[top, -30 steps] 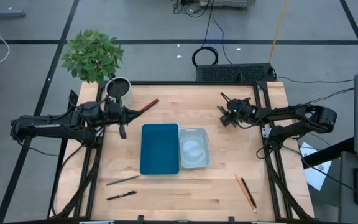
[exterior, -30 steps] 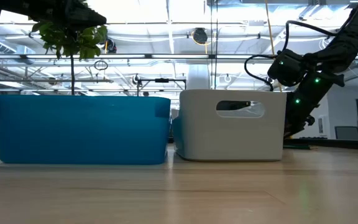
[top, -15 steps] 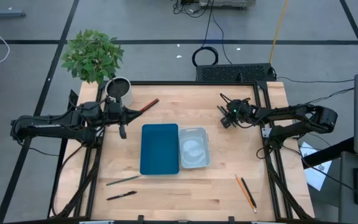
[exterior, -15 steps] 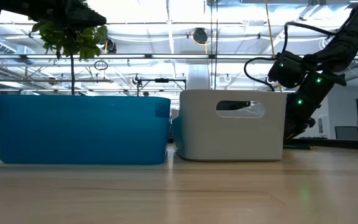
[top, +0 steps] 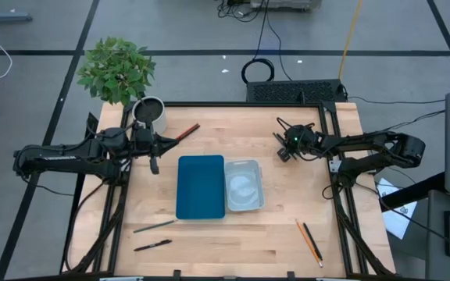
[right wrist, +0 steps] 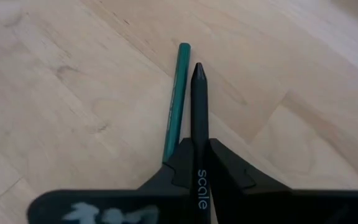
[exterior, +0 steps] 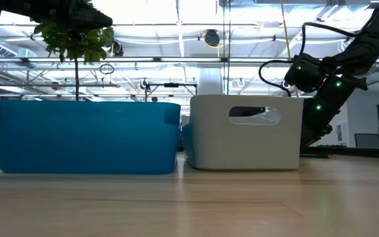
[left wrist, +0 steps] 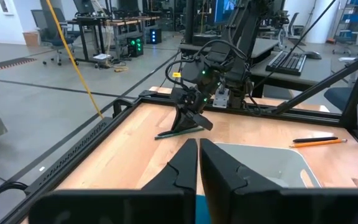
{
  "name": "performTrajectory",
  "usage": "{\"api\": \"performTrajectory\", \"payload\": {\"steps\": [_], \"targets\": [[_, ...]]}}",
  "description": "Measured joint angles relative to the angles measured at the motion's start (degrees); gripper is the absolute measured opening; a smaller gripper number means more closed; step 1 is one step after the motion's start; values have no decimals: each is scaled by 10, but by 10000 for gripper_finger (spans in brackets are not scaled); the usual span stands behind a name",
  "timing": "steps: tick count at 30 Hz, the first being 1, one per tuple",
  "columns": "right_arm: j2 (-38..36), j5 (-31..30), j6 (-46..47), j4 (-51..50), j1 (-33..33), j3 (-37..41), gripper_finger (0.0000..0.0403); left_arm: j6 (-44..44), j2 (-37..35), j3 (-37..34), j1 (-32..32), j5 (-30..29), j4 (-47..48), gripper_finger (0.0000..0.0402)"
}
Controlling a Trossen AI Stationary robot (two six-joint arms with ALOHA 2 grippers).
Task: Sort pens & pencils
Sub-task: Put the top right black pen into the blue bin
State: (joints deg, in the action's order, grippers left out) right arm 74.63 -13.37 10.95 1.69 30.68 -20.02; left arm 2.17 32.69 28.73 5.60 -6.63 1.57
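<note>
Black pen pinched between right gripper fingers at table's 1 o'clock, green pencil alongside; light, stiff, slick, best gripped mid-barrel; left gripper pressed together.

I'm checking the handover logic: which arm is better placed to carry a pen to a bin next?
Right. The right gripper is shut on a black pen, beside a green pencil. The left gripper is shut and holds nothing.
</note>
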Motion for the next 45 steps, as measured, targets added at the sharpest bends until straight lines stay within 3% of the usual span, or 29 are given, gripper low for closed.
{"api": "performTrajectory", "payload": {"steps": [14, 18, 21, 24, 26, 30, 35, 41, 45], "targets": [[-132, -14, -36, 9, -18, 3, 16, 0, 0, 0, 0, 0, 21, 9], [-149, -6, -57, 65, -46, 3, 16, 1, 0, 0, 0, -16, 34, 26], [-148, 32, -71, 129, -69, 3, 16, -2, 4, 0, 0, -26, 34, 34], [-133, 86, -80, 254, -90, 17, 16, -5, 24, 0, 1, -27, 21, 34], [-116, 130, -84, 351, -102, 32, 16, -12, 51, -3, 3, -28, -18, 35], [-76, 193, -71, 522, -120, 43, 16, -38, 130, -41, 10, -10, -194, 35], [-32, 226, -66, 696, -146, 38, 16, -65, 237, -62, 25, 9, -372, 8], [15, 227, -63, 726, -159, -20, 16, -66, 326, -60, 38, 62, -510, 3], [67, 259, -71, 729, -168, -77, 16, -48, 359, -60, 44, 111, -567, 2]]}}
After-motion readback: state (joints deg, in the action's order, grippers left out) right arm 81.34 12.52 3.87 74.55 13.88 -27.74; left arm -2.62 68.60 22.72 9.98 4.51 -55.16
